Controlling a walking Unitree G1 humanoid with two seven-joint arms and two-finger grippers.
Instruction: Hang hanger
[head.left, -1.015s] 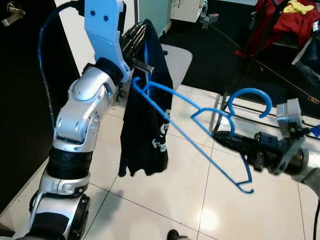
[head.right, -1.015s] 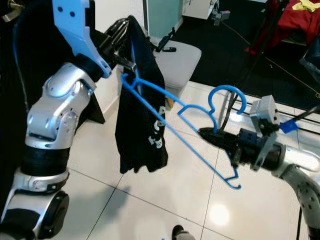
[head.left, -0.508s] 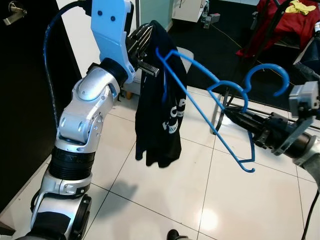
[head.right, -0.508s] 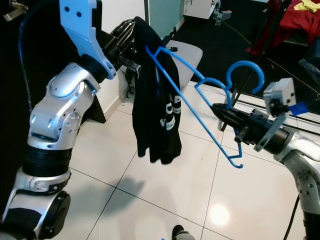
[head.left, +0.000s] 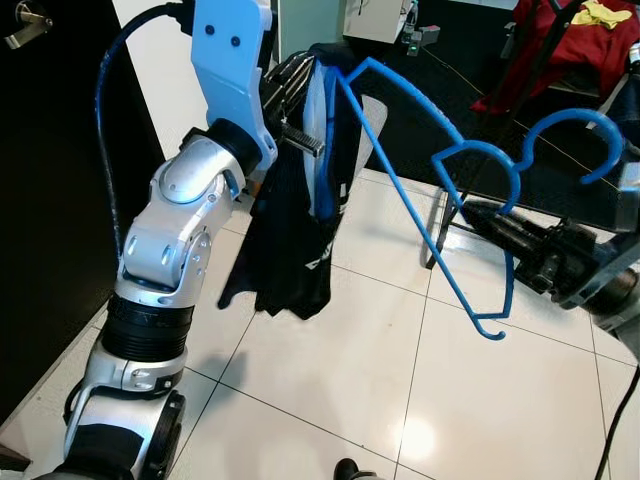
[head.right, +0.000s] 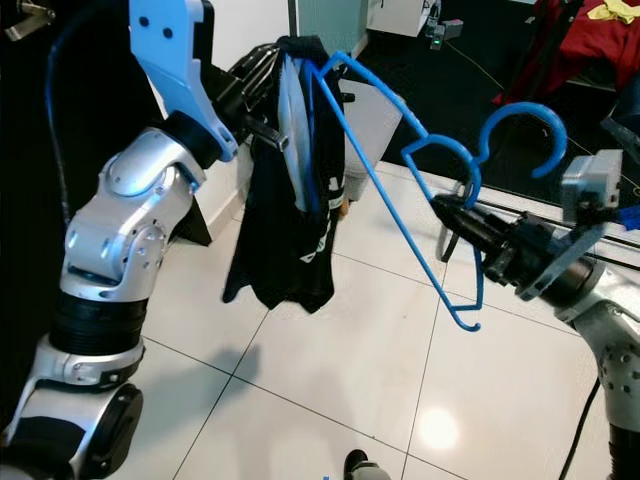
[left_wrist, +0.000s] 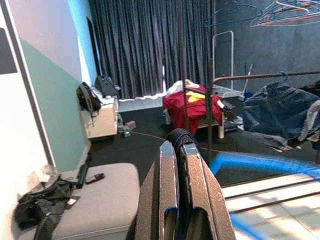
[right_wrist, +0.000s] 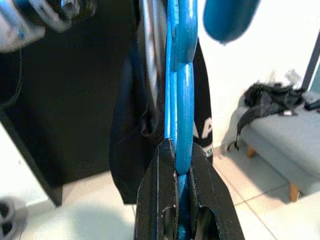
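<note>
On the left, the raised left arm holds its left gripper (head.left: 300, 75) up near head height, its two black fingers (left_wrist: 192, 187) pressed together on the dark fabric of a black garment (head.left: 295, 215). The garment hangs down from the gripper in loose folds, with some white print low on it, and one shoulder of the blue hanger (head.left: 440, 190) is tucked inside its collar.

There is one hanger in the right gripper, and more hang behind; the held one is thin blue plastic, a triangular frame with a small notch by the neck, a curled tip at its lower end and a broad open hook (head.left: 570, 140) on top. It slants across the middle of the scene in the air above the white tiled floor (head.left: 340, 370), from the garment's collar down toward the right.

On the right, the right gripper (head.left: 485, 213) reaches in level, its two fingers (right_wrist: 202, 192) clamped on the hanger's neck just under the hook.

Behind, in the left wrist view, stand one grey bench (left_wrist: 100, 200) with dark items on it, a metal clothes rack (left_wrist: 250, 76) carrying denim, and a red cloth (left_wrist: 192, 107) heaped further back before dark curtains.
</note>
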